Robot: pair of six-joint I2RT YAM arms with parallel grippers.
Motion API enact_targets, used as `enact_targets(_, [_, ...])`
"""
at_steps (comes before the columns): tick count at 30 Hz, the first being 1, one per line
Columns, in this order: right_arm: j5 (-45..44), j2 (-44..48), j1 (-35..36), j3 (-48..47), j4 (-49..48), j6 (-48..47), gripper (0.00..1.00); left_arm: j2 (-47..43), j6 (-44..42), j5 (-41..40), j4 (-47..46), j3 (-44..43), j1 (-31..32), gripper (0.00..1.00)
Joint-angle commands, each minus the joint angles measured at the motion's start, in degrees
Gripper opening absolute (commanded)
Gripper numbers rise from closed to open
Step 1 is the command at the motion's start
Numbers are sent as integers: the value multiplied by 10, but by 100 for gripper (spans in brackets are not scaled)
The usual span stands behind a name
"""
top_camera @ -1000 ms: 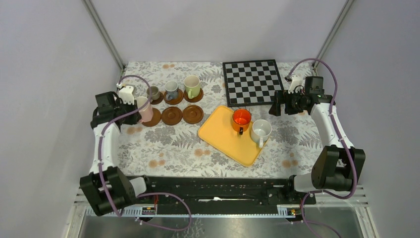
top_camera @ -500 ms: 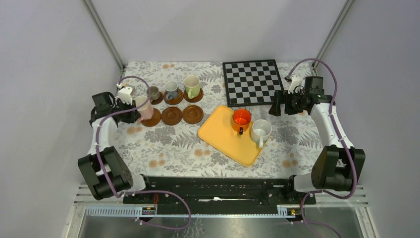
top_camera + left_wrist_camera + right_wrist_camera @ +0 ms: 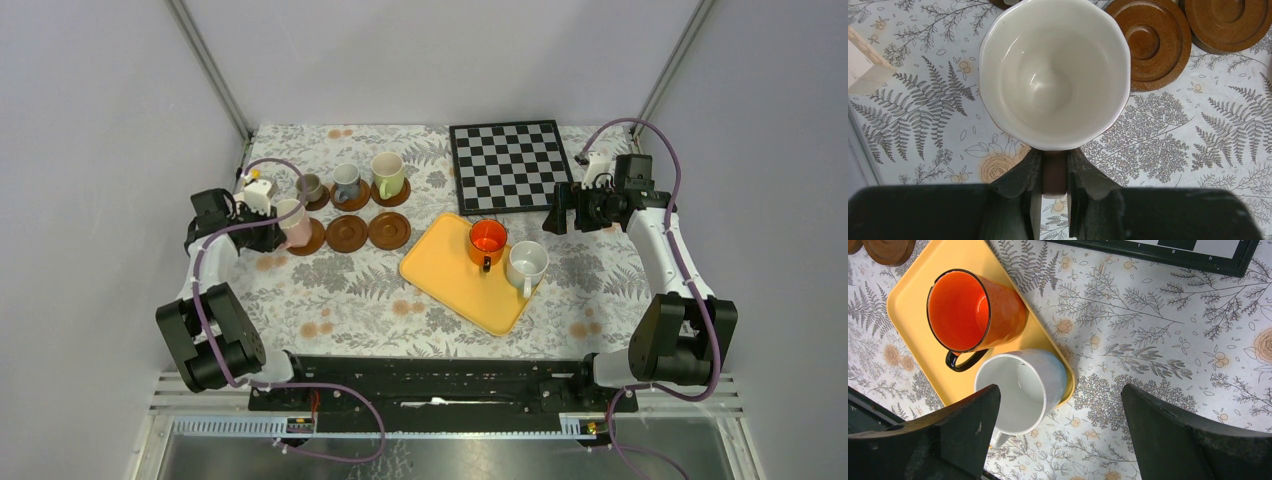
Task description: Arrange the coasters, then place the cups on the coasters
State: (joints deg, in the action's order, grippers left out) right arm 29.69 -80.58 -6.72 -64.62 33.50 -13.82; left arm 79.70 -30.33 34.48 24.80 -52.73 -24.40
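My left gripper (image 3: pixel 268 226) (image 3: pixel 1054 172) is shut on the handle of the pinkish cup (image 3: pixel 292 221) (image 3: pixel 1054 75), held upright over the front-left coaster (image 3: pixel 312 240). In the left wrist view the cup hides that coaster, so I cannot tell whether they touch. Two bare coasters (image 3: pixel 348 233) (image 3: pixel 389 230) lie to its right. Behind them the grey-brown (image 3: pixel 309 186), blue-grey (image 3: pixel 346 181) and pale green (image 3: pixel 387 172) cups each stand on a coaster. The orange cup (image 3: pixel 968 310) and white cup (image 3: pixel 1020 387) stand on the yellow tray (image 3: pixel 450 285). My right gripper (image 3: pixel 1060 397) hangs open above the table beside the white cup.
A black-and-white chessboard (image 3: pixel 510 165) lies at the back right, its edge (image 3: pixel 1158 247) showing in the right wrist view. The floral cloth (image 3: pixel 340 300) covers the table. Metal frame posts rise at both back corners.
The left arm's elbow has swung back and left and the wrist has dipped a little, still holding the pinkish cup. The right arm has not moved.
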Motion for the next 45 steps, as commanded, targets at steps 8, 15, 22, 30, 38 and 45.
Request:
enact_targets(8, [17,-1,-2,3,-8,-2,98,0,-20,42,-69,10,-5,0])
enact_targets(15, [17,0,-2,3,-8,-3,98,11,-19,38,-70,7,-5,2])
enact_targets(22, [17,-2,-2,5,-9,-3,98,13,-14,37,-58,-2,-4,12])
enact_targets(30, [18,-5,-2,4,-9,-2,98,3,-9,44,-48,-6,-4,30])
enact_targets(38, [18,-6,-2,4,-8,-2,98,1,-3,31,-38,-13,-5,53])
enact_targets(45, [20,-8,-2,0,-5,-2,98,-26,17,13,-7,-37,-4,99])
